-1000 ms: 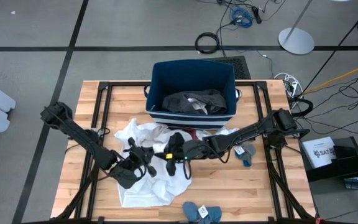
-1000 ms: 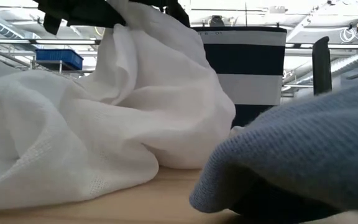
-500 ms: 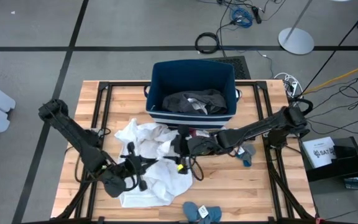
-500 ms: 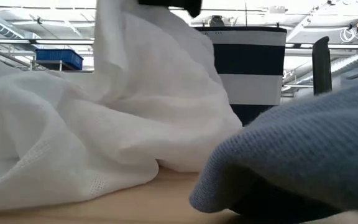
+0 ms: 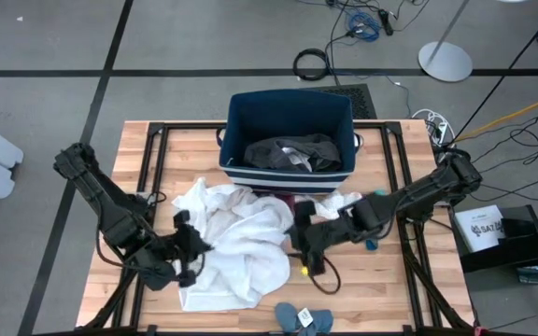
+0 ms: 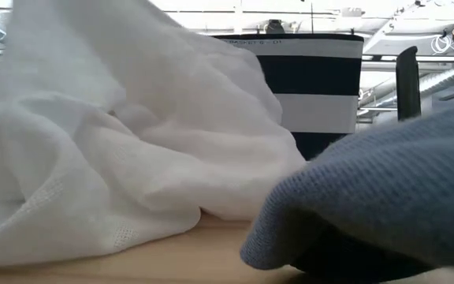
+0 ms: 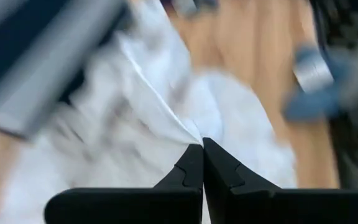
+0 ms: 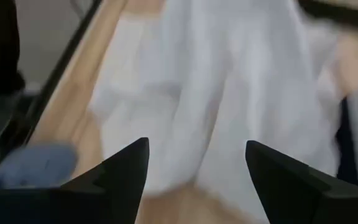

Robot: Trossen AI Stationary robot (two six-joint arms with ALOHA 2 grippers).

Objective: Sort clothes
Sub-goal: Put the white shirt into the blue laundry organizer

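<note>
Cloth fills the low view: the white garment (image 6: pixel 117 158) and a grey-blue piece (image 6: pixel 377 189) hide both arms and most of the striped bin (image 6: pixel 314 87). From above, the white garment (image 5: pixel 236 245) lies crumpled on the table (image 5: pixel 409 289) before the bin, long axis running front to back. Left gripper (image 7: pixel 202 146) pinches its fold, fingers closed. Right gripper (image 8: pixel 196 155) stands wide apart, empty, beside it.
</note>
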